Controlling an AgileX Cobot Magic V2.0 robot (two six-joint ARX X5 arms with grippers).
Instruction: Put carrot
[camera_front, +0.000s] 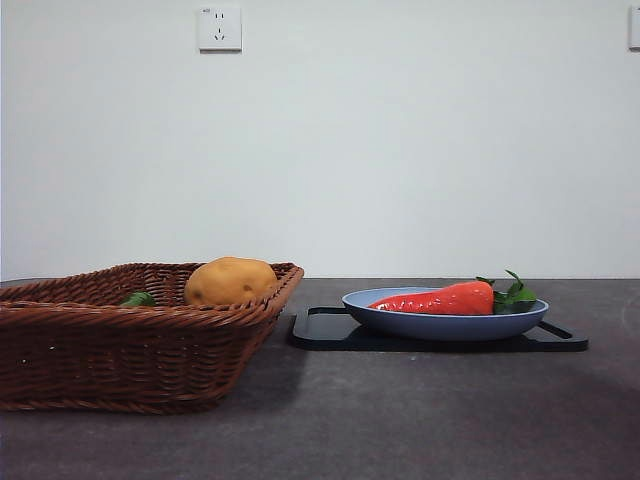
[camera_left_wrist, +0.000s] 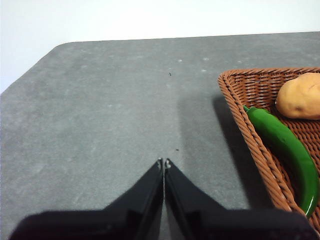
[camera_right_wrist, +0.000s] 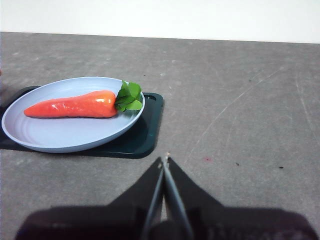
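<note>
The glossy red-orange carrot (camera_front: 440, 299) lies on its side in a light blue plate (camera_front: 445, 322), its green leaves at the right end. In the right wrist view the carrot (camera_right_wrist: 72, 105) rests across the plate (camera_right_wrist: 65, 135). My right gripper (camera_right_wrist: 165, 161) is shut with nothing in it, off to the side of the plate and apart from it. My left gripper (camera_left_wrist: 163, 162) is shut and holds nothing, over bare table beside the wicker basket (camera_left_wrist: 250, 115). Neither arm shows in the front view.
The blue plate sits on a black tray (camera_front: 330, 335). A brown wicker basket (camera_front: 120, 345) at the left holds a yellow-brown potato (camera_front: 231, 281) and a green pepper (camera_left_wrist: 287, 147). Grey table (camera_front: 400, 420) spreads in front.
</note>
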